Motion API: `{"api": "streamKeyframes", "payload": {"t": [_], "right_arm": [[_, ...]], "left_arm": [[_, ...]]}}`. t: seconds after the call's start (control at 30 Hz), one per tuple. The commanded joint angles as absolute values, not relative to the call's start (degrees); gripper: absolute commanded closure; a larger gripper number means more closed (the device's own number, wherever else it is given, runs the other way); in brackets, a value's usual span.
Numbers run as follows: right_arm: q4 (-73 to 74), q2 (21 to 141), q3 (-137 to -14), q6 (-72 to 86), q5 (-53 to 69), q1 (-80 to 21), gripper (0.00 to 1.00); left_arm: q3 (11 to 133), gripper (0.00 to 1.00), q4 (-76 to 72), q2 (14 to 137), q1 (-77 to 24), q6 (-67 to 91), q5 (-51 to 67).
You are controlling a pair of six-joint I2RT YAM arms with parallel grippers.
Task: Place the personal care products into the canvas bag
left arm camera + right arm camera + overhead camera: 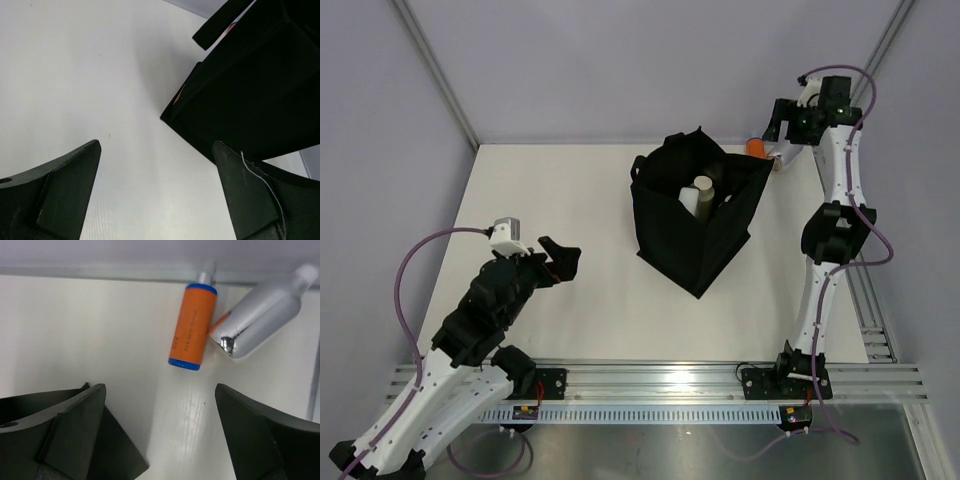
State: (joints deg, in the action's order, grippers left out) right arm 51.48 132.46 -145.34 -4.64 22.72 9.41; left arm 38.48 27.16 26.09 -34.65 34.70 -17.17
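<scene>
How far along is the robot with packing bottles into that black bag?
At least two bottles already stand in the black bag. Nothing is in hand: left tool and right tool are open, empty. Left to pack: the orange bottle and silver bottle lying by the right tool.

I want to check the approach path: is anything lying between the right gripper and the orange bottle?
No. In the right wrist view only bare table lies between the open right gripper and the orange bottle.
</scene>
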Motion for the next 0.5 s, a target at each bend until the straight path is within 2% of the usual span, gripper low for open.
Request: {"api": "streamKeyframes", "payload": {"t": [0.0,0.1,0.47], "right_arm": [[54.8,138.3,-149.7,-8.3,18.4,8.9,0.04],[53.9,143.5,-150.9,-10.0,17.8,7.3,0.07],[45.1,150.0,-151.5,-6.0,11.2,4.4,0.14]], "left_arm": [[38.7,0.01,23.5,28.9,-34.5,35.9,-17.5],[38.8,0.01,23.4,30.8,-34.5,36.6,-17.4],[36.9,0.01,21.9,34.6,-34.5,39.0,-16.7]]}}
